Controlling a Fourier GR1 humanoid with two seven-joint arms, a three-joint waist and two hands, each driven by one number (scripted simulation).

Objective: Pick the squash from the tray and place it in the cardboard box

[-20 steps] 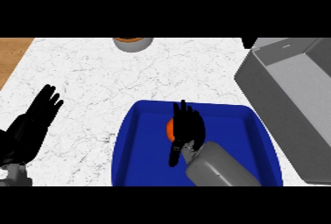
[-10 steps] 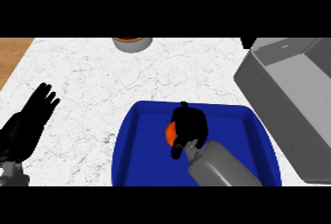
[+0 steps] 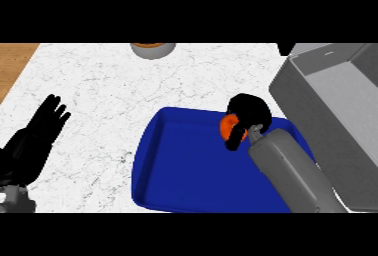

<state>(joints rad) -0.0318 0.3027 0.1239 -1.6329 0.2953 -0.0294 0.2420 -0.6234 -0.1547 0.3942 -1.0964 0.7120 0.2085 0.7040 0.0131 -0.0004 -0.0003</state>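
Right robot hand (image 3: pixel 246 116) curled round squash (image 3: pixel 229 128) | over tray (image 3: pixel 177 165)

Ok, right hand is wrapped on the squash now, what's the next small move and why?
Probably carry it right, toward the box. The right hand is curled round the orange squash, which is over the blue tray's far edge; the box stands just right of it.

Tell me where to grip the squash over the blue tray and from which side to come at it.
Grip the squash across its rounded orange body, coming from above. It is held up over the blue tray's far rim, so the walls no longer block a side approach. The right hand is already curled over it that way; most of the squash is hidden.
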